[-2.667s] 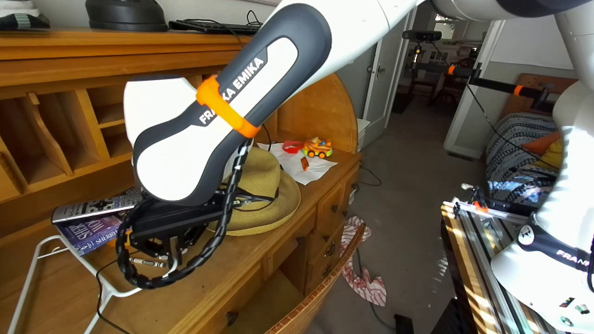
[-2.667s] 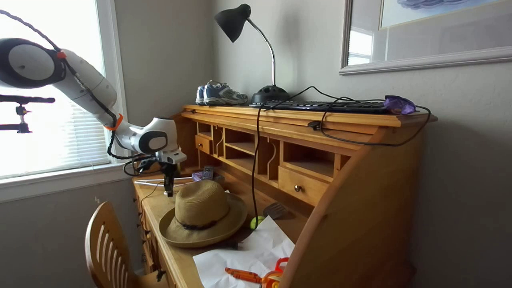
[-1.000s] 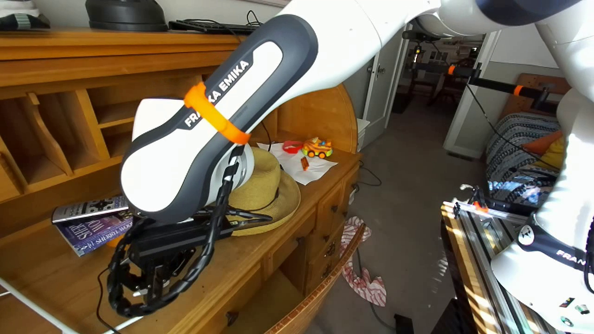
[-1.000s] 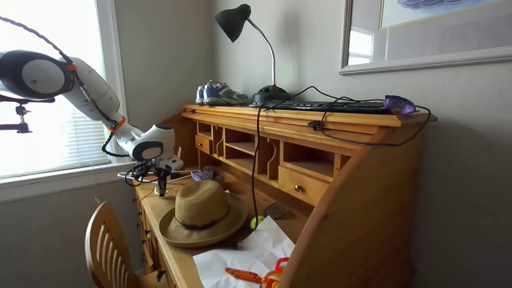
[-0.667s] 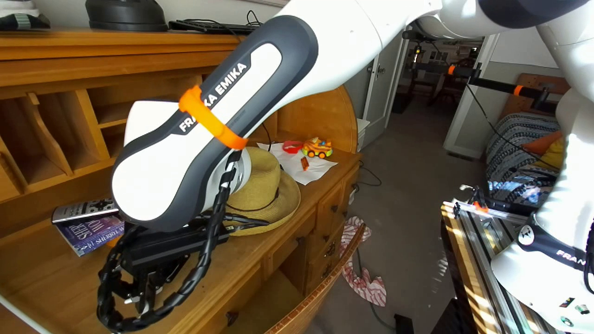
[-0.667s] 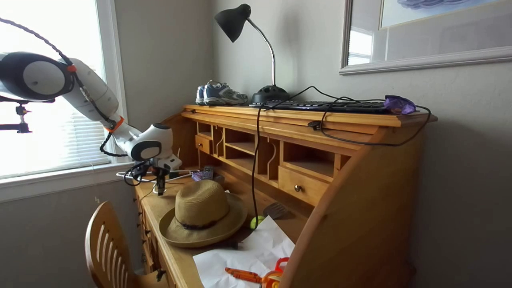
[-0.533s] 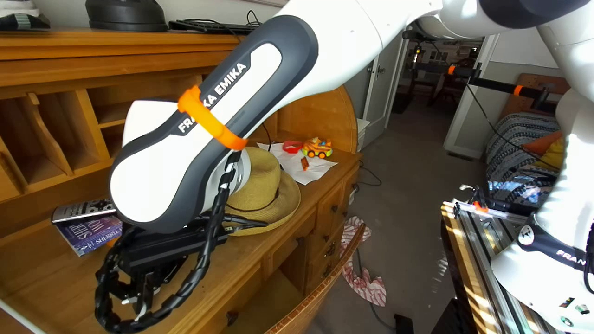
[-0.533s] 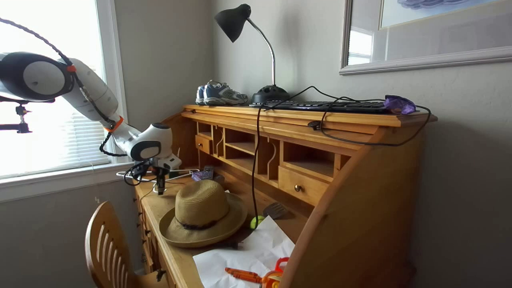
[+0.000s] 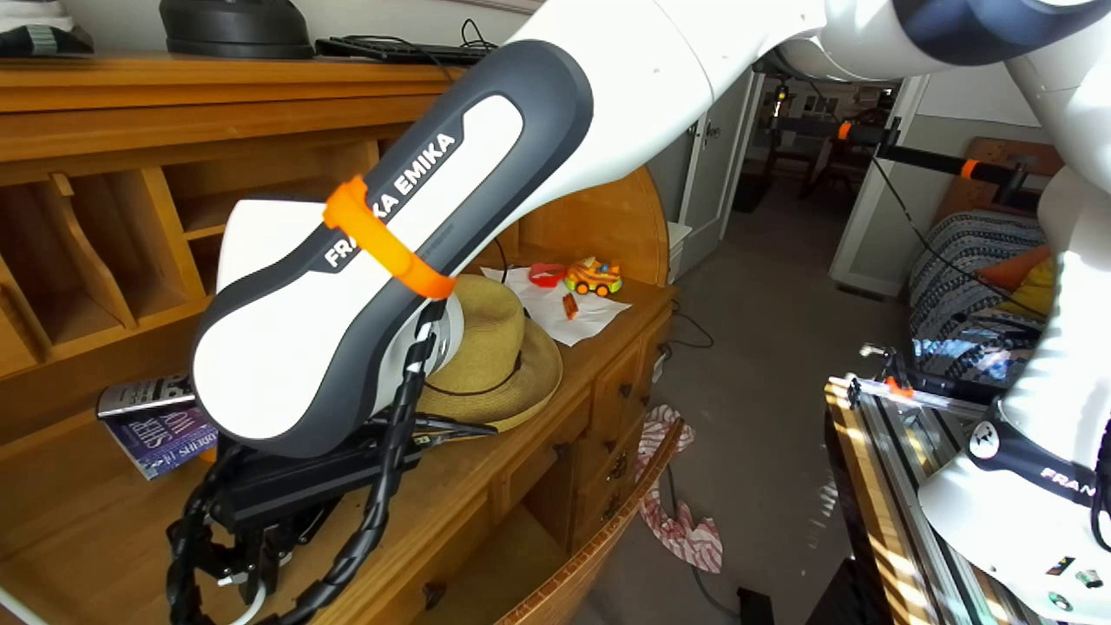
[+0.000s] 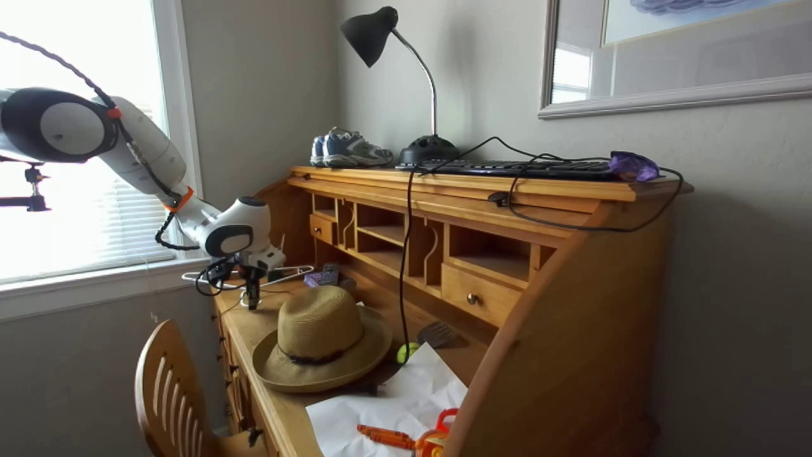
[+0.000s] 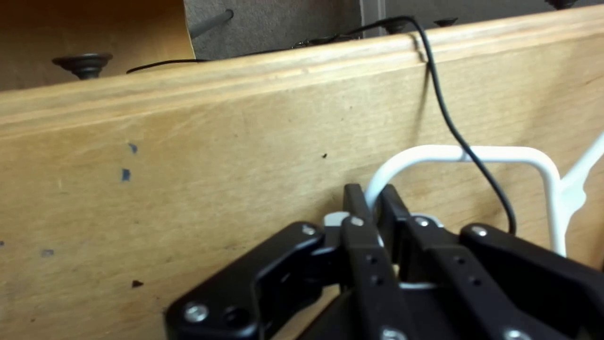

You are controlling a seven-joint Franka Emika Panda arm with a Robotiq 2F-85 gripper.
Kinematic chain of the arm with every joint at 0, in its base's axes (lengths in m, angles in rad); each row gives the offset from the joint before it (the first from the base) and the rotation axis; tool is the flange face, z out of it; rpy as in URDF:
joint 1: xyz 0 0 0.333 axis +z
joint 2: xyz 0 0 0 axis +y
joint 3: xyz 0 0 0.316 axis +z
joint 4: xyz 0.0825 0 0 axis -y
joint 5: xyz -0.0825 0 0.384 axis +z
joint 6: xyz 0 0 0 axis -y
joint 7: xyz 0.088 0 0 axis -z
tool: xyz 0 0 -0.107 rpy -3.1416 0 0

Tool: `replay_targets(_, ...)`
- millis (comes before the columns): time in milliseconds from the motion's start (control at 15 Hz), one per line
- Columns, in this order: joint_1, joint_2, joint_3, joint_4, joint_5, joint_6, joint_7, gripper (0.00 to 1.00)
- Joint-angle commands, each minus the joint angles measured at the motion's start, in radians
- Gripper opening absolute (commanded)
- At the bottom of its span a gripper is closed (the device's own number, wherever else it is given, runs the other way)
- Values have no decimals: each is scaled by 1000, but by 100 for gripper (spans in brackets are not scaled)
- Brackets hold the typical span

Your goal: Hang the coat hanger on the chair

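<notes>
The white coat hanger (image 11: pixel 434 152) shows its curved hook in the wrist view, with its neck and one arm at the right edge. My gripper (image 11: pixel 370 193) is shut on the free end of the hook, just above the desk. In an exterior view the hanger (image 10: pixel 295 273) spreads out behind the gripper (image 10: pixel 252 301). In an exterior view only a bar of the hanger (image 9: pixel 16 606) and a bit of hook show; the gripper (image 9: pixel 247 564) is partly hidden by its cable. The wooden chair (image 10: pixel 166 387) stands at the desk's front; its back's rim (image 9: pixel 599 540) also shows.
A thin black cable (image 11: pixel 446 111) crosses over the hook and the desk edge (image 11: pixel 264 78). A straw hat (image 10: pixel 320 327) lies beside the gripper. A book (image 9: pixel 169 443) and remote lie farther back. The window wall is close behind the arm.
The arm has moved toward the window end of the desk, left and down in an exterior view. The hanger has shifted with it, its far end now slightly higher. The chair and hat have not moved.
</notes>
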Motion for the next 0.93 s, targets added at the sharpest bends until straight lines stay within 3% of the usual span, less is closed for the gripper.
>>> replay_targets(0, 23, 27, -12, 32, -6, 17, 1, 3)
replay_targets(67, 26, 26, -15, 32, -7, 15, 3, 36)
replay_targets(133, 29, 24, -20, 31, -10, 15, 7, 37)
replay_targets(667, 104, -72, -95, -9, -54, 10, 101, 97)
replay_targets(867, 165, -84, -150, -3, -120, -4, 162, 100)
